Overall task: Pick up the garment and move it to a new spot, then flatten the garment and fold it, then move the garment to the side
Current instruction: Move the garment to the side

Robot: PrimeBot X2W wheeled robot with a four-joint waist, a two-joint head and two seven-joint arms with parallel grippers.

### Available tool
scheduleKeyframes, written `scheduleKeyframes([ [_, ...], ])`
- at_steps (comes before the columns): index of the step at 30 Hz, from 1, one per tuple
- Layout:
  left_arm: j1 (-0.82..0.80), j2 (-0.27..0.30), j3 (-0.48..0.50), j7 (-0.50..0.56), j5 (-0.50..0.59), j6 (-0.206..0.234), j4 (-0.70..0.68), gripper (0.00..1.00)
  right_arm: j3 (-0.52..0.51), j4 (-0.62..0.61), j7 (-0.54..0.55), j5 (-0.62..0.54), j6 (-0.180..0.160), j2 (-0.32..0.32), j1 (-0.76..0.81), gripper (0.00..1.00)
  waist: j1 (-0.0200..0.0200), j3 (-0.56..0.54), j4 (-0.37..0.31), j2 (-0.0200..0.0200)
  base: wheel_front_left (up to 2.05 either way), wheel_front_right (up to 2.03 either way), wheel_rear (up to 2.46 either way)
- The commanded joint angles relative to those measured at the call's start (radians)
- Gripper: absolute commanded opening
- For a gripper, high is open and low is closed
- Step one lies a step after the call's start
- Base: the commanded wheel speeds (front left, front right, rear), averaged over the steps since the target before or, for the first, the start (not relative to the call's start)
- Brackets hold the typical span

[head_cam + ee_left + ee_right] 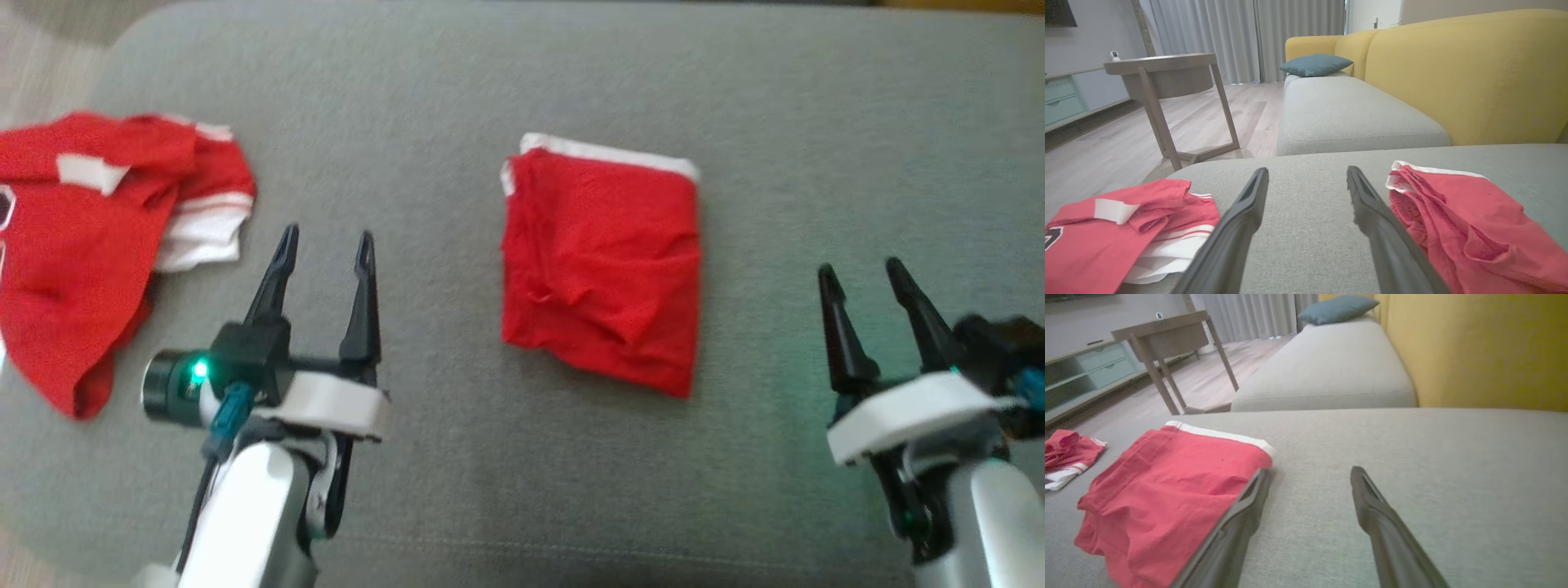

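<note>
A red garment (602, 265) with a white band along its far edge lies folded into a rough square in the middle of the grey cushion (522, 82). It also shows at the right of the left wrist view (1470, 228) and at the left of the right wrist view (1167, 490). My left gripper (325, 245) hovers open to the garment's left, with nothing between its fingers (1241, 220). To the garment's right my right gripper (864, 273) is open and empty too, its left finger (1249, 498) close to the garment's edge.
A second red and white garment (98, 237) lies crumpled at the cushion's left end (1118, 228). A yellow sofa back (1461, 73) rises behind the cushion. Beyond are another grey seat with a teal pillow (1315, 64) and a wooden side table (1163, 77) on the floor.
</note>
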Motion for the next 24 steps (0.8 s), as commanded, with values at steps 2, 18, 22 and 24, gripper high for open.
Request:
scheduleKeyframes([
  [2, -0.065, -0.006, 0.026, -0.015, 0.013, -0.003, -0.023, 1.0, 0.053, 0.009, 0.006, 0.017, 0.007, -0.021, -0.068, 1.0, 0.0, 0.068, 0.062, 0.0, 0.0, 0.0, 0.0],
  [18, -0.129, -0.063, 0.015, -0.022, 0.045, -0.024, -0.032, 1.0, 0.157, 0.304, 0.234, 0.06, 0.007, -0.01, -0.224, 0.69, 0.0, 0.138, 0.137, 0.0, 0.0, 0.0, 0.0],
  [22, -0.125, -0.067, 0.021, -0.022, 0.051, -0.028, -0.032, 1.0, 0.171, 0.289, 0.278, 0.063, 0.007, -0.014, -0.227, 0.0, 0.0, 0.137, 0.129, 0.0, 0.0, 0.0, 0.0],
  [24, -0.124, -0.069, 0.025, -0.022, 0.055, -0.029, -0.031, 1.0, 0.182, 0.27, 0.277, 0.06, 0.007, -0.021, -0.229, 0.0, 0.0, 0.135, 0.121, 0.0, 0.0, 0.0, 0.0],
])
